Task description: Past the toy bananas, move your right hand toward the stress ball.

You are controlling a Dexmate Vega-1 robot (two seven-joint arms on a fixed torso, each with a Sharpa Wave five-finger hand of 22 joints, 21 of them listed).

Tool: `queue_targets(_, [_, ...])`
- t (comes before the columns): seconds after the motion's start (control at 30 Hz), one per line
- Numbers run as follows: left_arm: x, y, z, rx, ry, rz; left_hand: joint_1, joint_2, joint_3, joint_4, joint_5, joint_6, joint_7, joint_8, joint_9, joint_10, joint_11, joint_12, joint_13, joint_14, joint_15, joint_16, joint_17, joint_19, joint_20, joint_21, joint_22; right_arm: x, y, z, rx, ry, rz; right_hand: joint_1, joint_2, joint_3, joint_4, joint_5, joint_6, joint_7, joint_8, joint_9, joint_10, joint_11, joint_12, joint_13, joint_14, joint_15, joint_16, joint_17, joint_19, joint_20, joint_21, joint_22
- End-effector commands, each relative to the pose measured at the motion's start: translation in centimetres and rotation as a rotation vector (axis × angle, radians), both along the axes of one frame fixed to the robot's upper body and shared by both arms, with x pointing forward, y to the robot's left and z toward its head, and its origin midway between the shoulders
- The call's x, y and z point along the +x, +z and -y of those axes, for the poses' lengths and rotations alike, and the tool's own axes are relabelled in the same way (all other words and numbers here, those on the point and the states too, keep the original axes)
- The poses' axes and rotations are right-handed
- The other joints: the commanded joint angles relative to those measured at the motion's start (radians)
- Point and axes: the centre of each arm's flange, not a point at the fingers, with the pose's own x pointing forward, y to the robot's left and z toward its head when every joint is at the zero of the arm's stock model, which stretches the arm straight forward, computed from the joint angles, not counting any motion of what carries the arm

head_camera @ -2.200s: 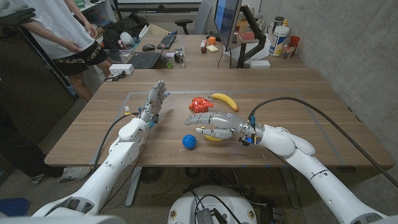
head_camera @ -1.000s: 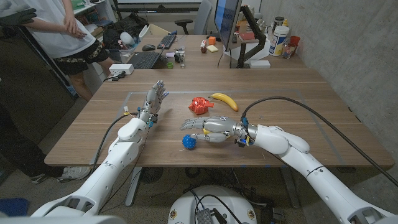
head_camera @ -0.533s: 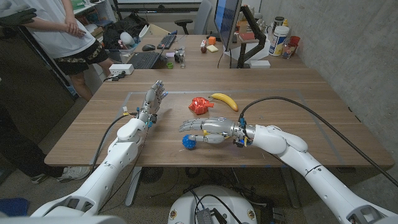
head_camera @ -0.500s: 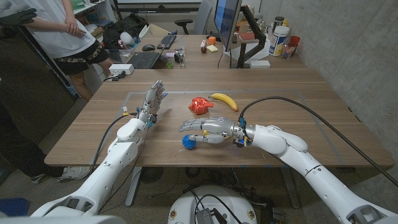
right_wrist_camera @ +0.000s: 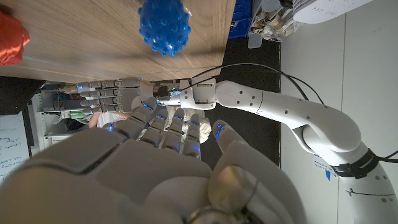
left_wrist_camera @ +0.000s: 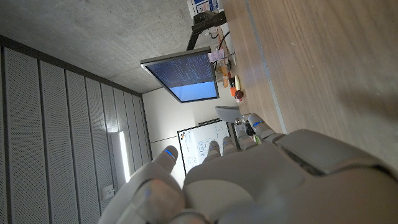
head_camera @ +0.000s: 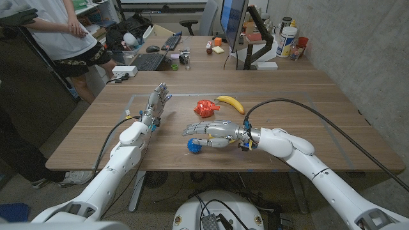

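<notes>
Right now stress ball (head_camera: 194,145) (blue, nubby) sits near table's (head_camera: 307,128) front edge. My right hand (head_camera: 211,133) hovers just beside it, fingers spread, holding nothing. Toy banana (head_camera: 230,103) and red toy (head_camera: 206,107) lie farther back. Left hand (head_camera: 158,102) open, well apart.

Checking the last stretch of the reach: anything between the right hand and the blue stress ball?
Nothing visible. The right hand is open beside the stress ball, its fingertips reaching over it, with bare table between them in the right wrist view. The banana and red toy lie farther back, off the path.
</notes>
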Motion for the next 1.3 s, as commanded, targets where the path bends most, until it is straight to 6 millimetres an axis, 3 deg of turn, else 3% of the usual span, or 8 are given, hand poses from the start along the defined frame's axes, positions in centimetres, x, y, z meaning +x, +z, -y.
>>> queue_targets(0.03, [0.0,-0.2,-0.3,-0.003,0.002,-0.002,-0.002,0.12,-0.005,0.003,0.006,-0.002,-0.004,0.0,0.004,-0.041,0.002,0.004,0.006,-0.053,-0.009,0.002,0.002,-0.057,-0.027,-0.002,0.002,0.3,-0.1,-0.6,-0.02,-0.001,-0.004,0.012,0.024,0.0,0.002,-0.005,0.005,0.005,0.007,0.003,0.0,0.001,0.008,0.002,-0.002,-0.041,0.002,0.002,0.005,-0.088,-0.001,0.004])
queue_targets(0.73, [-0.3,-0.3,-1.6,0.0,0.023,-0.003,-0.002,0.121,-0.005,0.003,0.007,-0.003,-0.005,-0.001,0.004,-0.039,0.0,0.005,0.006,-0.053,-0.01,0.002,0.002,-0.056,-0.027,-0.004,0.003,1.4,-0.5,-2.2,-0.063,0.003,-0.016,-0.006,0.021,-0.015,0.021,-0.01,0.003,0.007,0.008,0.003,-0.004,0.006,0.009,0.002,-0.005,-0.038,0.006,0.007,0.004,-0.085,-0.003,0.005])
queue_targets(1.3, [-0.7,-0.6,-1.4,0.009,0.025,-0.003,-0.002,0.12,-0.006,0.003,0.007,-0.001,-0.006,0.0,0.004,-0.037,0.001,0.005,0.006,-0.052,-0.01,0.002,0.002,-0.056,-0.025,-0.006,0.003,1.3,-0.7,-2.6,-0.073,0.006,-0.001,0.005,0.025,-0.008,0.014,-0.009,-0.005,0.004,0.006,0.002,-0.006,0.002,0.01,0.002,-0.004,-0.039,0.004,0.002,0.008,-0.085,-0.002,0.004])
